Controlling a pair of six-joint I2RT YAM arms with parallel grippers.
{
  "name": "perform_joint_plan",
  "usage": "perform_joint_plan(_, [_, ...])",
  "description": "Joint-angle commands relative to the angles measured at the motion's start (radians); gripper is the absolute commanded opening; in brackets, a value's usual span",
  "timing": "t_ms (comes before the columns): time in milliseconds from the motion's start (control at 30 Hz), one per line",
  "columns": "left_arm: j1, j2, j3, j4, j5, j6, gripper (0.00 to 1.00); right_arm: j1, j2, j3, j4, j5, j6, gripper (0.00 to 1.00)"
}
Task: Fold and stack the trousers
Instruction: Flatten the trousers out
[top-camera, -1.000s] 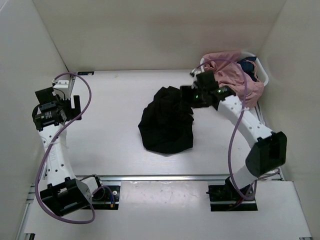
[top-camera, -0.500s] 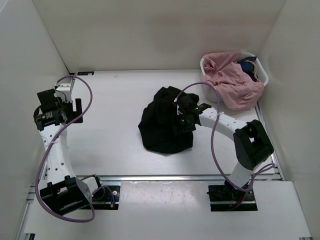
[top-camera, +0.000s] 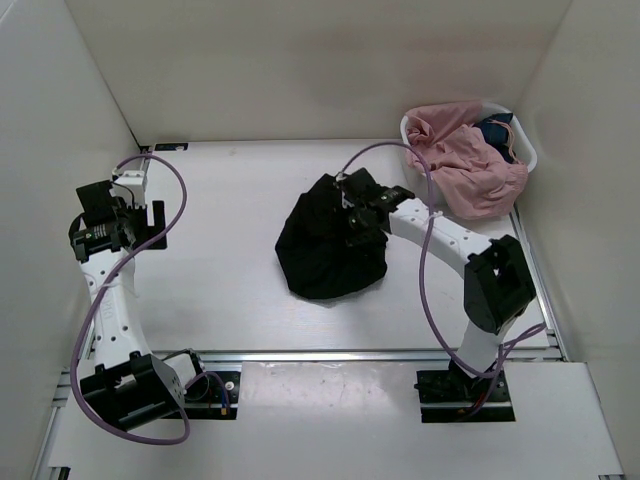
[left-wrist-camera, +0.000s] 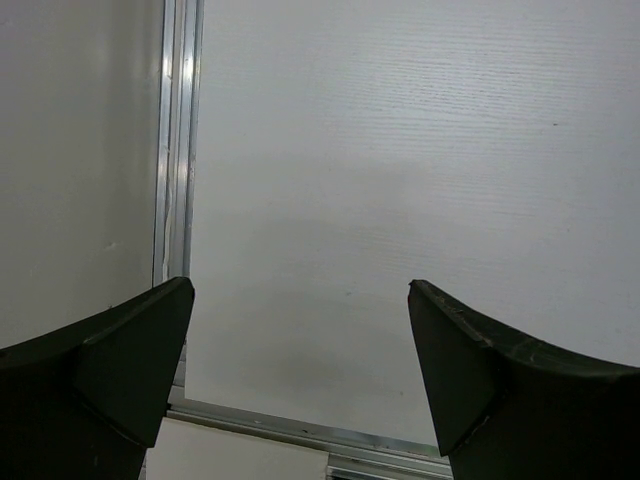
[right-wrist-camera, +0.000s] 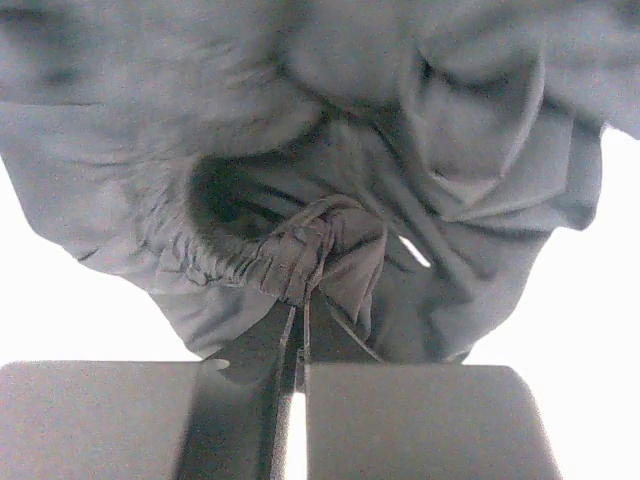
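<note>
Comparing with a second ago, we note that the right gripper (top-camera: 353, 216) has swung away from the white basket (top-camera: 412, 128) in the far right corner, come down onto the trousers (top-camera: 330, 250), and gone from wide apart to fully pinched together. The trousers lie as a crumpled black heap near the middle of the table (top-camera: 220, 200), well apart from the basket, and the heap's outline looks barely shifted. We judge this to be the first grasp of the unfolding step: nothing is spread flat yet and no fold is made, so the task is at its start. The top view shows only that the gripper sits on the heap's far right part; it cannot show whether cloth is caught. The right wrist view settles this: the closed fingers hold a gathered, puckered edge of the fabric bunched between them. The left gripper (top-camera: 150, 215) hovers at the far left with its claw spread wide; its wrist view shows only bare table between the fingers. A pink garment (top-camera: 465, 160) and a dark blue garment (top-camera: 497, 130) fill the basket.
</note>
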Motion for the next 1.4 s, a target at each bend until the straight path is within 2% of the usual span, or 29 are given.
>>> perform_joint_plan(0, [-0.004, -0.038, -0.010, -0.004, 0.006, 0.011, 1.00, 0.049, -0.025, 0.187, -0.154, 0.055, -0.043, 0.00])
perform_joint_plan(100, [-0.004, -0.038, -0.010, -0.004, 0.006, 0.011, 1.00, 0.072, -0.025, 0.351, -0.259, -0.084, -0.043, 0.00])
perform_joint_plan(200, [-0.004, -0.038, -0.010, -0.004, 0.006, 0.021, 1.00, 0.095, -0.014, 0.581, -0.275, -0.251, -0.011, 0.00])
perform_joint_plan(233, [-0.004, -0.038, 0.002, -0.004, 0.006, 0.021, 1.00, 0.095, -0.014, 0.635, -0.192, -0.384, 0.017, 0.00])
perform_joint_plan(267, [-0.004, -0.038, 0.011, -0.004, 0.006, 0.032, 1.00, 0.095, -0.014, 0.711, -0.124, -0.446, 0.053, 0.00])
perform_joint_plan(300, [-0.004, -0.029, 0.025, -0.004, 0.006, 0.032, 1.00, 0.104, -0.026, 0.726, -0.037, -0.493, 0.154, 0.00])
perform_joint_plan(333, [-0.004, -0.029, 0.034, -0.004, 0.006, 0.032, 1.00, 0.104, -0.054, 0.726, 0.157, -0.518, 0.207, 0.00])
perform_joint_plan(367, [-0.004, -0.020, 0.043, -0.004, 0.006, 0.032, 1.00, 0.119, -0.069, 0.726, 0.249, -0.518, 0.253, 0.00])
perform_joint_plan(400, [-0.004, -0.020, 0.056, -0.004, 0.015, 0.032, 1.00, 0.139, -0.086, 0.697, 0.330, -0.439, 0.328, 0.00])
perform_joint_plan(500, [-0.004, 0.005, 0.106, -0.014, 0.026, 0.052, 1.00, 0.167, -0.135, 0.677, 0.580, -0.293, 0.400, 0.00])
perform_joint_plan(567, [-0.004, 0.020, 0.152, -0.025, 0.054, 0.052, 1.00, 0.196, -0.146, 0.677, 0.682, -0.159, 0.431, 0.00])
perform_joint_plan(667, [-0.004, 0.050, 0.215, -0.036, 0.092, 0.061, 1.00, 0.227, -0.164, 0.701, 0.731, 0.027, 0.388, 0.00])
perform_joint_plan(733, [-0.004, 0.066, 0.246, -0.057, 0.127, 0.072, 1.00, 0.238, -0.164, 0.735, 0.731, 0.093, 0.335, 0.00])
perform_joint_plan(833, [-0.004, 0.094, 0.303, -0.103, 0.253, 0.133, 1.00, 0.229, -0.155, 0.835, 0.678, 0.214, 0.191, 0.00])
perform_joint_plan(867, [-0.004, 0.106, 0.312, -0.140, 0.332, 0.179, 1.00, 0.218, -0.172, 0.835, 0.650, 0.321, 0.172, 0.00])
perform_joint_plan(967, [-0.027, 0.117, 0.303, -0.177, 0.414, 0.274, 1.00, 0.140, -0.244, 0.746, 0.508, 0.435, 0.208, 0.00])
perform_joint_plan(1000, [-0.084, 0.132, 0.303, -0.209, 0.392, 0.294, 1.00, 0.085, -0.262, 0.711, 0.447, 0.474, 0.241, 0.00])
perform_joint_plan(1067, [-0.220, 0.192, 0.254, -0.235, 0.280, 0.311, 1.00, -0.011, -0.339, 0.590, 0.142, 0.570, 0.353, 0.00])
perform_joint_plan(1100, [-0.278, 0.192, 0.229, -0.235, 0.232, 0.311, 1.00, -0.041, -0.362, 0.469, 0.088, 0.595, 0.392, 0.00])
perform_joint_plan(1133, [-0.400, 0.207, 0.171, -0.223, 0.145, 0.295, 1.00, -0.055, -0.420, 0.400, 0.044, 0.616, 0.408, 0.00])
perform_joint_plan(1233, [-0.593, 0.219, 0.075, -0.143, -0.013, 0.244, 1.00, -0.078, -0.546, 0.139, -0.011, 0.640, 0.484, 0.00])
perform_joint_plan(1267, [-0.715, 0.239, 0.021, -0.125, -0.049, 0.233, 1.00, -0.078, -0.574, 0.091, -0.031, 0.659, 0.518, 0.00])
perform_joint_plan(1367, [-0.884, 0.284, -0.065, -0.071, -0.127, 0.210, 1.00, -0.088, -0.653, -0.048, -0.068, 0.660, 0.597, 0.00])
